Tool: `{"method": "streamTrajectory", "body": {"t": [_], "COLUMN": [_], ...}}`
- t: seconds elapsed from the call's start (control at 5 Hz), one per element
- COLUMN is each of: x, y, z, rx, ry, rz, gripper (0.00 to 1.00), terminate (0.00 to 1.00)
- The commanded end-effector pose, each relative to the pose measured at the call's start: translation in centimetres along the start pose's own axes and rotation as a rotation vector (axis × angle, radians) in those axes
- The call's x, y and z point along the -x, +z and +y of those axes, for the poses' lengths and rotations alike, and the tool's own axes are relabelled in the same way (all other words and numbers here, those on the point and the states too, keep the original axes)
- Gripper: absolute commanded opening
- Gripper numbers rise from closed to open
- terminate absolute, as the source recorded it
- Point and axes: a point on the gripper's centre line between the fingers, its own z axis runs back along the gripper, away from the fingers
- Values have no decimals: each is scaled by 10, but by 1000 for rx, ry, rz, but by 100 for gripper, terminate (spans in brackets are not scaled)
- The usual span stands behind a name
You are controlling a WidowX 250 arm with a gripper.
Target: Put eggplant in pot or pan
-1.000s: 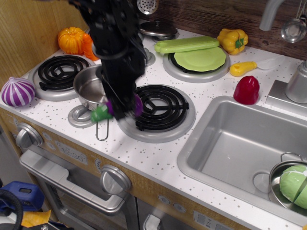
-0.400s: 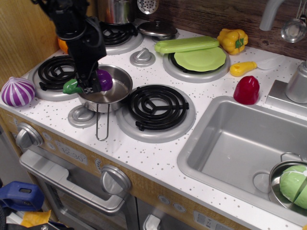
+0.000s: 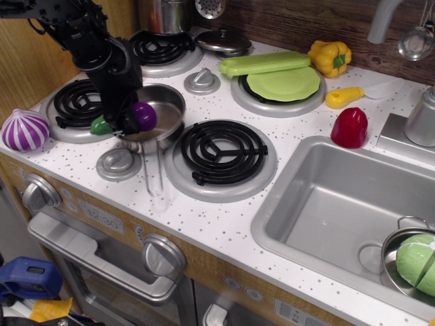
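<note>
The purple eggplant (image 3: 142,115) with its green stem cap lies across the near left rim of the steel saucepan (image 3: 165,109); the purple end is over the pan's inside and the green cap sticks out to the left. My gripper (image 3: 122,119) is opening around the eggplant at its middle. The black arm reaches down from the upper left. The saucepan sits tilted between the front burners, its wire-loop handle (image 3: 155,178) blurred and pointing toward the front edge.
A purple-and-white onion (image 3: 24,130) lies at the far left. An orange pumpkin sits behind the arm. A red pepper (image 3: 349,127), a yellow pepper (image 3: 330,57), a green plate with lid (image 3: 282,83) and the sink (image 3: 340,204) lie to the right. A tall pot (image 3: 162,13) stands at the back.
My gripper has carried the eggplant from over the front middle burner left to the saucepan's rim. The saucepan has shifted and tilted, and its handle has swung a little to the right.
</note>
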Motion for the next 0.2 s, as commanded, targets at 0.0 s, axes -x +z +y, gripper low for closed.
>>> {"method": "streamTrajectory", "body": {"t": [0.0], "x": [3], "y": [8], "z": [11], "rx": [-39], "ry": [5], "rz": [-3], "gripper": [100], "terminate": [100]}}
